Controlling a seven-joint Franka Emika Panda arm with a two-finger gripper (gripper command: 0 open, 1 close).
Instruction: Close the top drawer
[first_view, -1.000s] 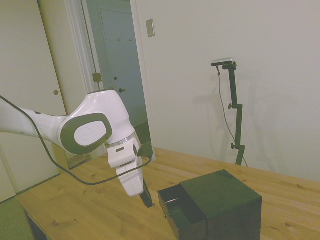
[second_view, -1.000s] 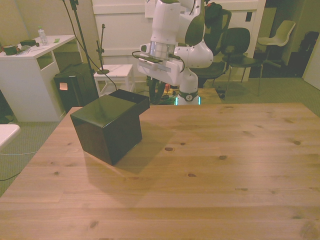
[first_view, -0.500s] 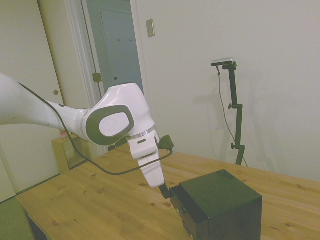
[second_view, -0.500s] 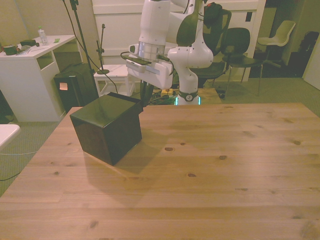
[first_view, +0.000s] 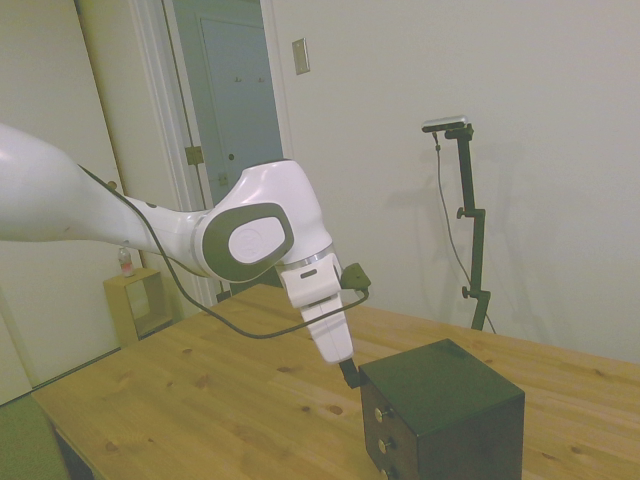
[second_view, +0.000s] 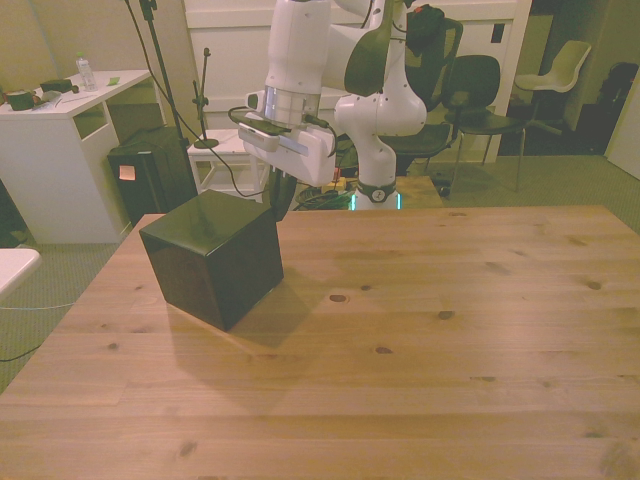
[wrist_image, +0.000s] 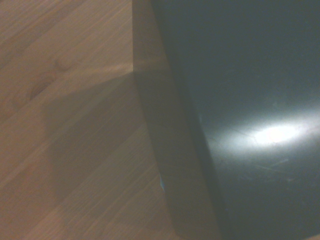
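the small dark brown-black box cabinet (first_view: 440, 415) is sitting on the light wooden desk (first_view: 200, 400), toward the front view's left. its uppermost shallow drawer with a flat dark front and a small round metallic knob (first_view: 378, 412) is lying flush with the cabinet's face in the side view, with the knobs of the lower drawers (first_view: 382, 445) showing just below it in a line.

the white arm's dark claw (first_view: 349, 375) is pointing down at the cabinet's upper front edge, right beside the top drawer's front and just above its knob; whether it is touching the drawer face cannot be told. the fingers are showing only as one dark shape against the cabinet, so how far the claw is standing open cannot be told, and nothing is seen in its hold.

in the front view the claw (second_view: 277, 196) is hanging behind the cabinet's far top corner (second_view: 213, 258), the drawer side facing away from that camera.

the wrist view is showing the cabinet's glossy dark top (wrist_image: 240, 100) with a bright glare spot, next to bare desk wood (wrist_image: 65, 115) in shadow.
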